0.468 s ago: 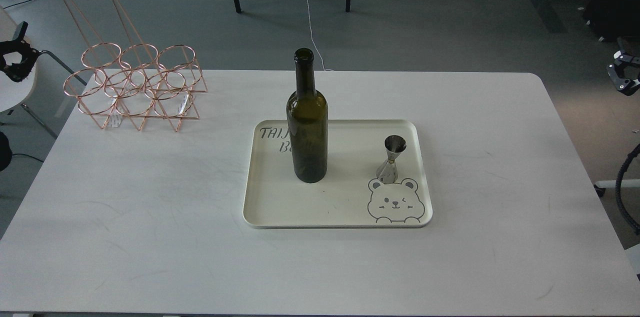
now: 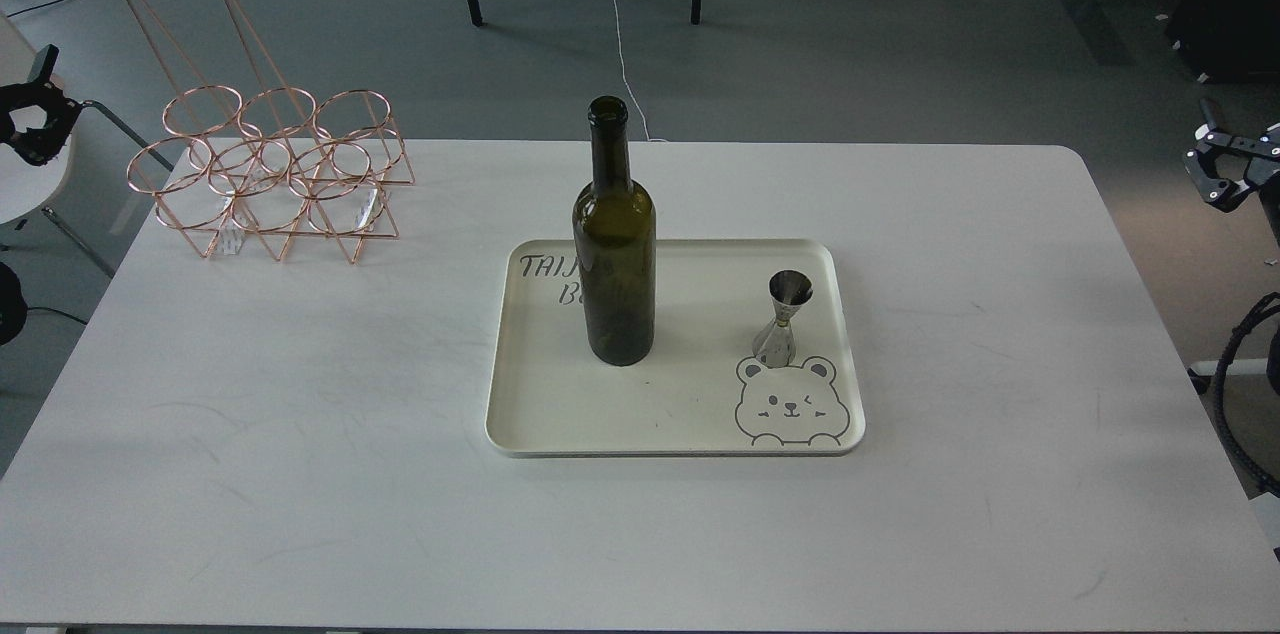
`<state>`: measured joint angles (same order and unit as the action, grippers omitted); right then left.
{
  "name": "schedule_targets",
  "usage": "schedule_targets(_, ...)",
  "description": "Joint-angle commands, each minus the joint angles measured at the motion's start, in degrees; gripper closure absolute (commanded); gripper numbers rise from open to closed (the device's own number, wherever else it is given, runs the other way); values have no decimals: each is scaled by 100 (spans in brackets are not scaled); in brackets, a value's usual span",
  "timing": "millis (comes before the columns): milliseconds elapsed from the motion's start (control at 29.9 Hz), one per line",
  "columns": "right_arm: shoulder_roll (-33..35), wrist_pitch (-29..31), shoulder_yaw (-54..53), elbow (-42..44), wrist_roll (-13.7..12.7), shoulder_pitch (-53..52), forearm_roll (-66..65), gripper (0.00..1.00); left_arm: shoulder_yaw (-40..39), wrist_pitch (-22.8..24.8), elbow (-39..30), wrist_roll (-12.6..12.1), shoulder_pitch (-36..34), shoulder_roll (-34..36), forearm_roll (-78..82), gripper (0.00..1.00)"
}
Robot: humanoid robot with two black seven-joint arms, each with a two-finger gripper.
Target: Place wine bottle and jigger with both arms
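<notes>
The wine bottle (image 2: 618, 254), dark olive-green and unlabelled, stands upright on the left half of a cream tray (image 2: 560, 414) in the middle of the table. The jigger (image 2: 783, 317), small and silver, stands upright on the tray's right half, just above a printed bear. My left gripper (image 2: 28, 114) is at the far left edge, off the table and far from the bottle; its fingers show a gap and hold nothing. My right gripper (image 2: 1222, 166) is at the far right edge, beyond the table's right side, open and empty.
A copper wire bottle rack (image 2: 270, 174) with a tall handle stands at the table's back left corner. The white table (image 2: 300, 434) spreads around the tray. Table legs and cables are on the floor behind; a black hose hangs at the right edge.
</notes>
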<state>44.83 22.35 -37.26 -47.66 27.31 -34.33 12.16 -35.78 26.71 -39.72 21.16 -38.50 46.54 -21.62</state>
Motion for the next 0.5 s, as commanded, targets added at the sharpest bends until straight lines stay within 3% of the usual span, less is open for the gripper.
schedule_targets(0,473,-300,17,-716,2,31,-957,1,-8,-34,17,20,0,-145,-9,1)
schedule_targets(468,1344,-3147,605,-3521,69,365,-5765,1,-69,-43,17,46,-17,-286,-44,1)
